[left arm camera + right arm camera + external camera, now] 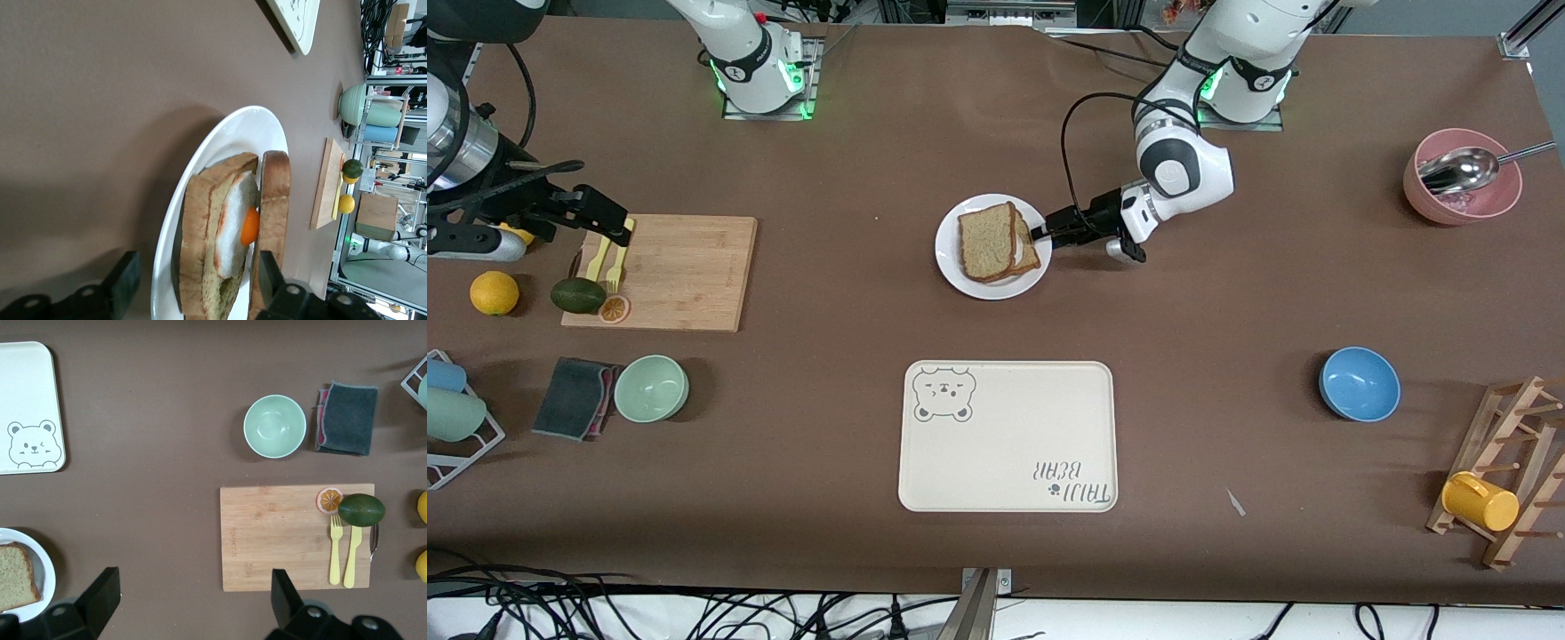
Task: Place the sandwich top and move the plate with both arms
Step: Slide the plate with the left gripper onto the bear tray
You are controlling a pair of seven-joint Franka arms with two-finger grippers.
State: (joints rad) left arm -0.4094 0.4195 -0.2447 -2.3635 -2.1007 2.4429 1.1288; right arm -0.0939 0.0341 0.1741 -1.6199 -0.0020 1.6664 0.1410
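Note:
The small white plate sits mid-table, toward the arms' bases. On it the sandwich top, a plain speckled slice, leans on the egg-bearing slice. In the left wrist view the sandwich top stands edge-on against the fried egg. My left gripper is open at the plate's rim on the left arm's side. Its fingers straddle the rim and the sandwich's edge. My right gripper hangs open and empty over the cutting board.
The beige bear tray lies nearer the front camera than the plate. A blue bowl, pink bowl with spoon and mug rack are at the left arm's end. A green bowl, cloth, avocado and lemon are at the right arm's end.

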